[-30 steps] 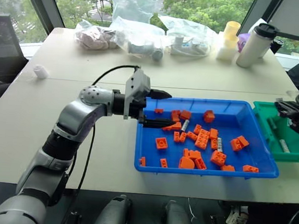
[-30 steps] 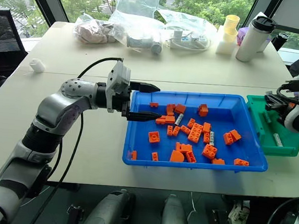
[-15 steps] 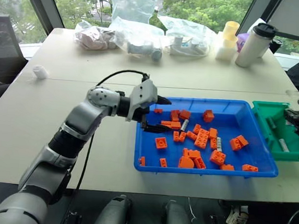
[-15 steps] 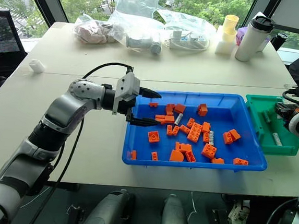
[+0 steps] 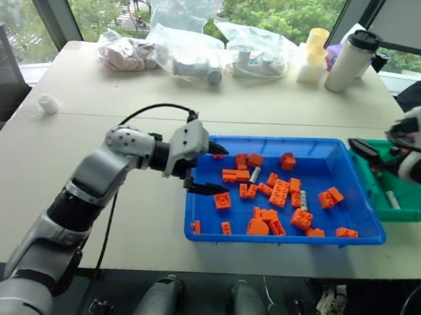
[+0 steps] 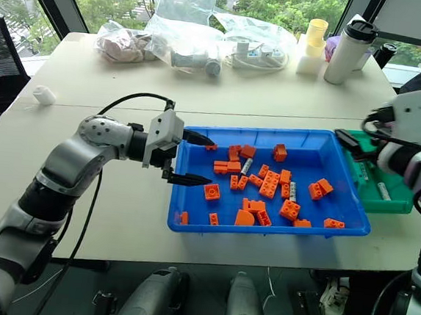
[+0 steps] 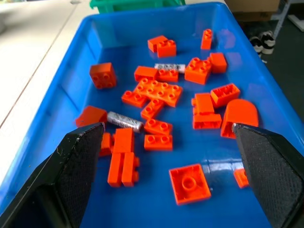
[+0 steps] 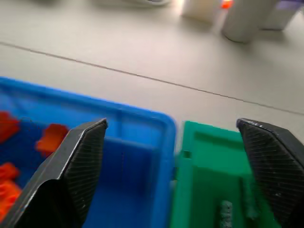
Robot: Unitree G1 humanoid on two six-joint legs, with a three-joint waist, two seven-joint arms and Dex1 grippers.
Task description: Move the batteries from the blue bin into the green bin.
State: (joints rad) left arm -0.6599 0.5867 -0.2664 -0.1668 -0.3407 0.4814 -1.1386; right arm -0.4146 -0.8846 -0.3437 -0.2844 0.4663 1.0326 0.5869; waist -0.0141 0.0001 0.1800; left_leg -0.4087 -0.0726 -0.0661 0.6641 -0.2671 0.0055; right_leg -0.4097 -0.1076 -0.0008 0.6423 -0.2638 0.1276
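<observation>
The blue bin (image 5: 328, 166) sits on the table holding several orange bricks (image 5: 279, 195) and two batteries (image 5: 254, 174) (image 5: 302, 200). The left wrist view shows the same two batteries (image 7: 124, 121) (image 7: 169, 67). My left gripper (image 5: 213, 172) hangs open over the blue bin's left end, with nothing between its fingers. The green bin (image 5: 400, 209) stands against the blue bin's right side, with batteries (image 8: 224, 211) lying in it. My right gripper (image 5: 369, 153) is open and empty above the edge where the two bins meet.
Along the table's far edge lie clear plastic bags (image 5: 183, 48), a white tumbler (image 5: 348, 60) and a yellow-and-white bottle (image 5: 313, 56). A small white piece (image 5: 48, 103) sits at the far left. The left arm's black cable (image 5: 152, 110) arcs over the table.
My right gripper was shut over the green bin; it has opened wide and swung left to the bins' shared edge. My left gripper has drawn back slightly towards the blue bin's left rim.
</observation>
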